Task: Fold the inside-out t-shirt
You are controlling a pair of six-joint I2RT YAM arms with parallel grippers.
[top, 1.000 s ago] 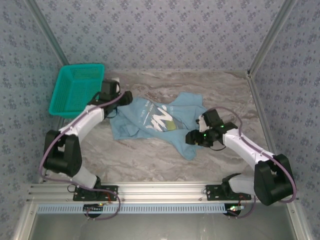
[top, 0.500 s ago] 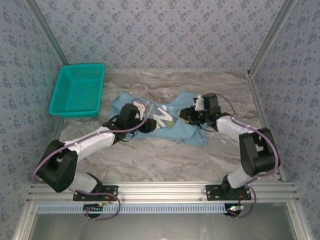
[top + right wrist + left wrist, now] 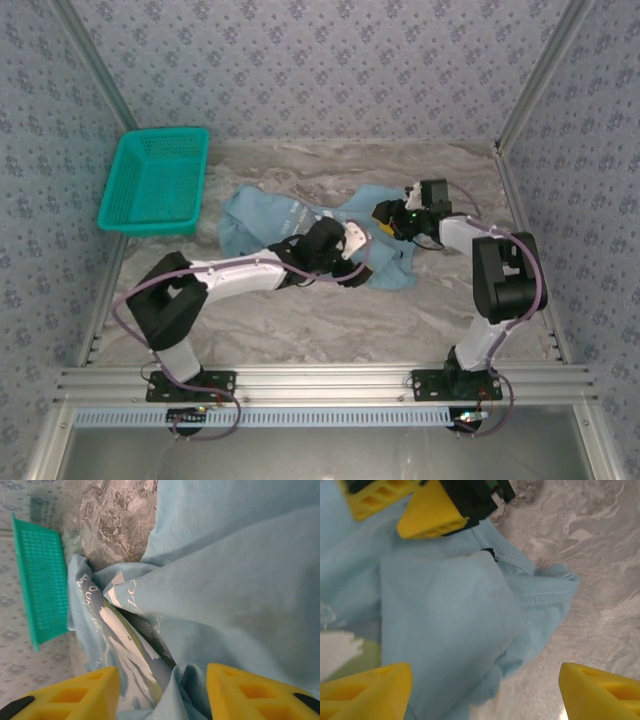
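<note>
The inside-out t-shirt (image 3: 265, 212) lies crumpled on the marble table, light blue, with its white and green print showing in folds (image 3: 117, 645). My left gripper (image 3: 358, 255) hovers over the shirt's right part, its yellow fingers (image 3: 367, 690) spread wide, and nothing is gripped; a hemmed edge (image 3: 540, 597) lies ahead of it. My right gripper (image 3: 384, 217) is just beyond, at the shirt's far right. Its jaws stand apart, and a raised ridge of cloth (image 3: 187, 680) sits between the pads (image 3: 250, 690). In the left wrist view the right gripper's fingertips (image 3: 427, 515) rest at the cloth's top.
A teal mesh basket (image 3: 155, 180) stands at the far left of the table, also in the right wrist view (image 3: 40, 580). Bare marble (image 3: 300, 320) runs along the front and right of the shirt. Patterned walls close in the left, back and right sides.
My left arm has swung from the shirt's far left across to its right part. My right gripper moved from the front right back to the far right. The shirt is more bunched.
</note>
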